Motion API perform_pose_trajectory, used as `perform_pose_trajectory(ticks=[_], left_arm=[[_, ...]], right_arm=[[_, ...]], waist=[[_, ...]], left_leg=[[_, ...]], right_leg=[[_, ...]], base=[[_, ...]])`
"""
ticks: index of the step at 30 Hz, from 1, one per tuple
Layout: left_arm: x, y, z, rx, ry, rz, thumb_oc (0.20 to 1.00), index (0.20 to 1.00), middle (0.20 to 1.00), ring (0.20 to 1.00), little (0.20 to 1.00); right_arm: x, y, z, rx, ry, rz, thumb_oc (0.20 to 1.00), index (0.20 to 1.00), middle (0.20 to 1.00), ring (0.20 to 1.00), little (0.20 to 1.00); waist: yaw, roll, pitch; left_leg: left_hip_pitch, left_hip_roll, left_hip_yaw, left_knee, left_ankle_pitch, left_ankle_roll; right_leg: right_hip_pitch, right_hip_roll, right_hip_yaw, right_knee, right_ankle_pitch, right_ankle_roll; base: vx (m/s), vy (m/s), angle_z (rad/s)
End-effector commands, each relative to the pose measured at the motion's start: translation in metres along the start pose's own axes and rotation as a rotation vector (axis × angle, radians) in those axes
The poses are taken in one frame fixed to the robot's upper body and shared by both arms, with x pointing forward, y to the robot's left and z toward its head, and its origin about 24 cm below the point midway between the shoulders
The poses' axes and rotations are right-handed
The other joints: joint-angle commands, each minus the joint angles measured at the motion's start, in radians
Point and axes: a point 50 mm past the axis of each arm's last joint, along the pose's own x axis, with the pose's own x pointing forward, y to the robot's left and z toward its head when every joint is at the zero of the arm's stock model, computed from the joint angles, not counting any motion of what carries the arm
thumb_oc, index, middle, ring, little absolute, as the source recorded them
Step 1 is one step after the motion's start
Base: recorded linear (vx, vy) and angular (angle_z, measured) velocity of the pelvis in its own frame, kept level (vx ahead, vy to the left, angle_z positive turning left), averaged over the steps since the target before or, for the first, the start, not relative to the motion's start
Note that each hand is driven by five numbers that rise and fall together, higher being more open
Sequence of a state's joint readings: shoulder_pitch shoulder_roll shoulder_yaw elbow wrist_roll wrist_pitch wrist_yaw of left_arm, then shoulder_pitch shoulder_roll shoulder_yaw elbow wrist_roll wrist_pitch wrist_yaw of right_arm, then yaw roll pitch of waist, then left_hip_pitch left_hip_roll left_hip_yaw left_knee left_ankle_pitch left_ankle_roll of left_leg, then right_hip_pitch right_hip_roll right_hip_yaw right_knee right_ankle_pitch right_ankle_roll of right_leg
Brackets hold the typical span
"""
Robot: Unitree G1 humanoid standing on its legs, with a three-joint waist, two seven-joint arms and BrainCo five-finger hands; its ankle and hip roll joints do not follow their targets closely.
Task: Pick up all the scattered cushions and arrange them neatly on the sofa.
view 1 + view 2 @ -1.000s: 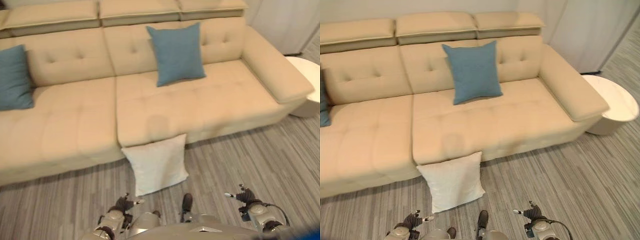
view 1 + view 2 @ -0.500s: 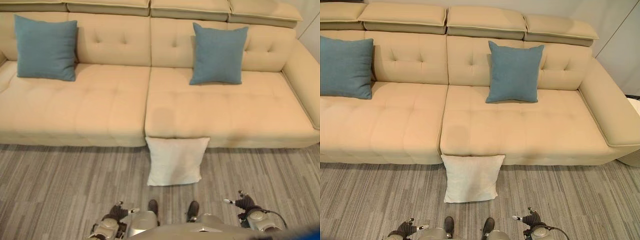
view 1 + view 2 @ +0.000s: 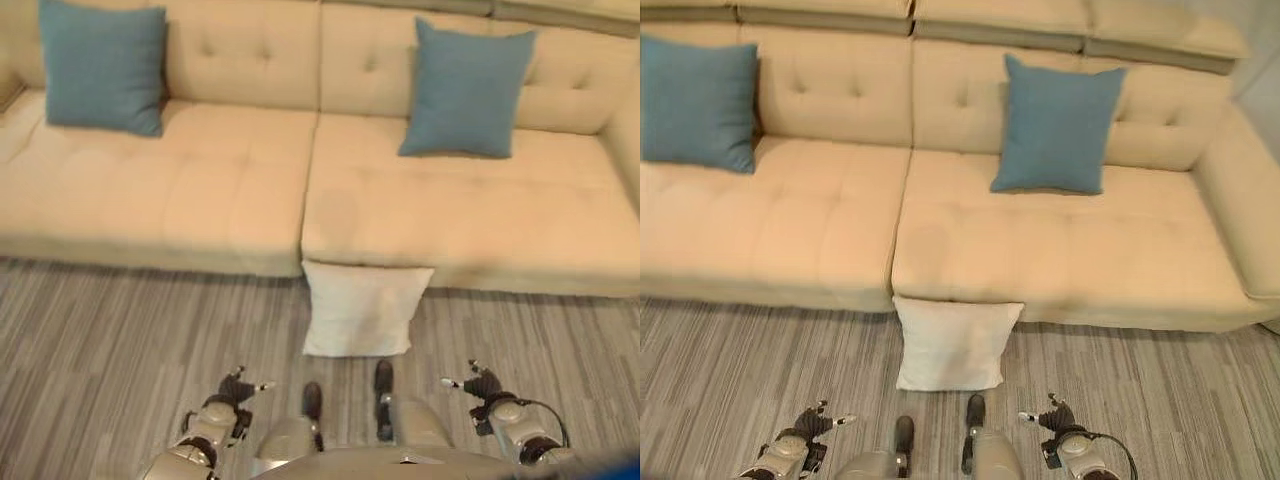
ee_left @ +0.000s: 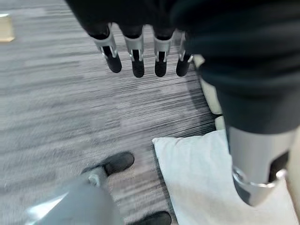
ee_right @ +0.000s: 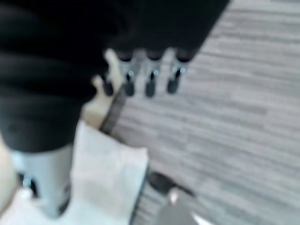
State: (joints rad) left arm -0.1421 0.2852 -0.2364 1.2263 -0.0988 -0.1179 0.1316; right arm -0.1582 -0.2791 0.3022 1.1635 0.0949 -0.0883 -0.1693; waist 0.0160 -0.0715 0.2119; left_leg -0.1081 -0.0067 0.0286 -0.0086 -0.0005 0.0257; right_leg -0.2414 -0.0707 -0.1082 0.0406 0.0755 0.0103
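Now both sets of fingers straight and relaxed, holding nothing: left hand (image 3: 232, 392) low at near left over grey striped floor (image 3: 120, 340), right hand (image 3: 478, 385) low at near right, w/ fingers (image 4: 137, 56) spread in a loose row, thumb apart. Same on right fingers (image 5: 150, 79). Between the hands, slightly farther: white cushion (image 3: 362, 310) on floor, top edge leaning against front of beige sofa (image 3: 230, 200), near the seam between seat sections; untouched, apart from both hands. On sofa: blue cushion (image 3: 100, 65) upright at far left against backrest, second blue cushion (image 3: 465, 88) upright right of centre, also against backrest. Well apart from each other.
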Motion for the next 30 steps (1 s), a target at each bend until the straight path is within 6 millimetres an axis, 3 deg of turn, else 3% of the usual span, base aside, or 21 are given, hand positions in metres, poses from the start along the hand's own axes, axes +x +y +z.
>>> perform_pose_trajectory(ticks=[1,4,7,9,12,15,17,18,19,20,21,27,30], left_arm=[[0.005,0.005,0.035,-0.045,-0.133,0.043,1.000,1.000,1.000,1.000,1.000],[0.006,0.006,0.050,-0.065,-0.180,0.059,1.000,1.000,1.000,1.000,1.000],[0.006,0.011,0.087,-0.124,-0.298,0.106,1.000,1.000,1.000,1.000,1.000],[0.006,0.012,0.095,-0.137,-0.323,0.119,1.000,1.000,1.000,1.000,1.000],[0.002,0.024,0.145,-0.200,-0.452,0.185,1.000,1.000,1.000,1.000,1.000],[-0.002,0.036,0.174,-0.233,-0.526,0.234,1.000,1.000,1.000,1.000,1.000],[-0.012,0.050,0.214,-0.276,-0.624,0.283,1.000,1.000,1.000,1.000,1.000],[-0.012,0.051,0.215,-0.277,-0.625,0.283,1.000,1.000,1.000,1.000,1.000],[-0.016,0.054,0.225,-0.279,-0.654,0.296,1.000,1.000,1.000,1.000,1.000],[-0.025,0.066,0.248,-0.292,-0.719,0.332,1.000,1.000,1.000,1.000,1.000],[-0.030,0.070,0.259,-0.295,-0.748,0.340,1.000,1.000,1.000,1.000,1.000],[-0.066,0.098,0.323,-0.370,-0.919,0.372,1.000,1.000,1.000,1.000,1.000],[-0.087,0.108,0.351,-0.368,-0.995,0.391,1.000,1.000,1.000,1.000,1.000]], right_arm=[[0.003,-0.017,0.018,0.007,-0.092,-0.064,1.000,1.000,1.000,1.000,1.000],[0.004,-0.019,0.026,0.013,-0.119,-0.076,1.000,1.000,1.000,1.000,1.000],[0.006,-0.024,0.048,0.033,-0.184,-0.118,1.000,1.000,1.000,1.000,1.000],[0.007,-0.025,0.055,0.036,-0.201,-0.133,1.000,1.000,1.000,1.000,1.000],[0.009,-0.047,0.102,0.088,-0.318,-0.245,1.000,1.000,1.000,1.000,1.000],[0.006,-0.061,0.136,0.119,-0.404,-0.309,1.000,1.000,1.000,1.000,1.000],[-0.002,-0.082,0.179,0.171,-0.515,-0.392,1.000,1.000,1.000,1.000,1.000],[-0.002,-0.082,0.180,0.171,-0.516,-0.392,1.000,1.000,1.000,1.000,1.000],[-0.006,-0.088,0.193,0.187,-0.554,-0.412,1.000,1.000,1.000,1.000,1.000],[-0.016,-0.100,0.223,0.222,-0.642,-0.463,1.000,1.000,1.000,1.000,1.000],[-0.023,-0.106,0.238,0.238,-0.691,-0.482,1.000,1.000,1.000,1.000,1.000],[-0.067,-0.132,0.311,0.317,-0.932,-0.572,1.000,1.000,1.000,1.000,1.000],[-0.083,-0.140,0.331,0.346,-1.007,-0.582,1.000,1.000,1.000,1.000,1.000]], waist=[[-0.007,-0.007,0.011],[-0.009,-0.008,0.024],[-0.015,-0.006,0.051],[-0.014,-0.004,0.058],[-0.028,0.005,0.087],[-0.036,0.014,0.092],[-0.052,0.018,0.100],[-0.053,0.018,0.097],[-0.054,0.021,0.099],[-0.062,0.023,0.103],[-0.066,0.024,0.102],[-0.092,0.030,0.087],[-0.103,0.029,0.083]], left_leg=[[-0.060,-0.008,-0.060,0.102,-0.071,-0.038],[-0.102,-0.009,-0.068,0.119,-0.065,-0.042],[-0.196,-0.010,-0.073,0.158,-0.055,-0.048],[-0.220,-0.009,-0.072,0.171,-0.058,-0.049],[-0.386,-0.010,-0.057,0.252,-0.057,-0.056],[-0.489,0.001,-0.055,0.307,-0.091,-0.060],[-0.631,0.000,-0.052,0.362,-0.092,-0.058],[-0.637,0.000,-0.052,0.365,-0.093,-0.058],[-0.668,0.000,-0.054,0.373,-0.093,-0.057],[-0.751,-0.001,-0.054,0.402,-0.096,-0.054],[-0.794,0.000,-0.055,0.419,-0.099,-0.054],[-1.032,-0.004,-0.072,0.528,-0.132,-0.044],[-1.125,-0.007,-0.078,0.573,-0.141,-0.040]], right_leg=[[0.038,-0.012,-0.015,0.042,-0.095,0.073],[0.004,-0.015,-0.024,0.058,-0.100,0.067],[-0.095,-0.022,-0.030,0.115,-0.105,0.058],[-0.126,-0.023,-0.030,0.136,-0.108,0.057],[-0.290,-0.035,-0.018,0.209,-0.113,0.051],[-0.398,-0.035,-0.005,0.269,-0.143,0.053],[-0.532,-0.044,0.005,0.319,-0.143,0.054],[-0.537,-0.044,0.005,0.321,-0.143,0.054],[-0.568,-0.045,0.010,0.329,-0.144,0.053],[-0.655,-0.046,0.019,0.366,-0.145,0.056],[-0.694,-0.049,0.027,0.377,-0.147,0.056],[-0.928,-0.051,0.056,0.495,-0.174,0.057],[-1.025,-0.051,0.060,0.553,-0.185,0.058]], base=[[-0.08,-0.083,0.09],[-0.10,-0.066,0.25],[-0.11,-0.048,0.05],[-0.08,-0.011,-0.07],[-0.16,0.002,0.00],[-0.03,0.004,-0.02],[-0.11,0.018,-0.19],[-0.08,0.021,-0.09],[-0.04,0.029,-0.04],[-0.05,0.041,0.00],[0.00,0.000,0.00],[0.01,0.001,-0.03],[0.02,-0.017,0.04]])
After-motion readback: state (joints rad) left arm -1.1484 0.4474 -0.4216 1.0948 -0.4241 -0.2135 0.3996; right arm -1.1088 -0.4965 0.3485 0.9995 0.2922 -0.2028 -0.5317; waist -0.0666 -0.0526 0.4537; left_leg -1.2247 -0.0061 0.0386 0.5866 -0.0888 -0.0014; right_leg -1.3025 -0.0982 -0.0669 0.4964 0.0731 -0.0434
